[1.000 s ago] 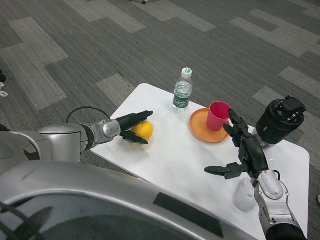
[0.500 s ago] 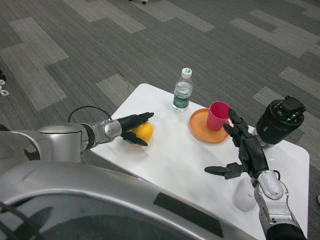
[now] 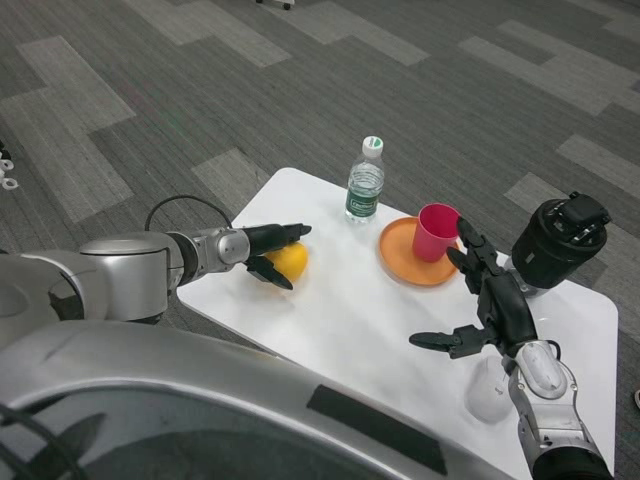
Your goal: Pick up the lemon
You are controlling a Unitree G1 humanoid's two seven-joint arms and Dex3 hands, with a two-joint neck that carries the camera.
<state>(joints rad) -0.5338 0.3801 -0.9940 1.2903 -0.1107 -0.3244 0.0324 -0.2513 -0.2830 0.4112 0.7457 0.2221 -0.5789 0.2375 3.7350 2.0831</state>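
- The lemon (image 3: 287, 260) lies on the white table (image 3: 350, 320), close to the table's left edge and toward its far corner.
- The left hand (image 3: 268, 248) reaches in from the left and is wrapped about the lemon: dark fingers (image 3: 288, 232) lie along the fruit's far upper side, and another finger curls under its near side, so the lemon sits between them.
- The fingers touch the lemon's skin; whether the fruit is lifted clear of the table or resting on it cannot be told from this view.
- The left forearm (image 3: 135, 272) runs silver from the near left, and a black cable (image 3: 175, 205) loops above it.
- The right hand (image 3: 485, 300) hovers over the right part of the table, well apart from the lemon, with its fingers spread wide and nothing in them.
- An orange plate (image 3: 400, 262) sits right of the lemon, near the table's far edge.
- A pink cup (image 3: 436, 231) stands upright on the plate, toward its far right side.
- A clear water bottle (image 3: 365, 183) with a white cap and green label stands upright at the far edge, between the lemon and the plate and farther back than both.
- A black cylindrical object (image 3: 558, 242) stands at the table's far right, just beyond the right hand.
- Grey patterned carpet (image 3: 200, 90) covers the floor around the table.
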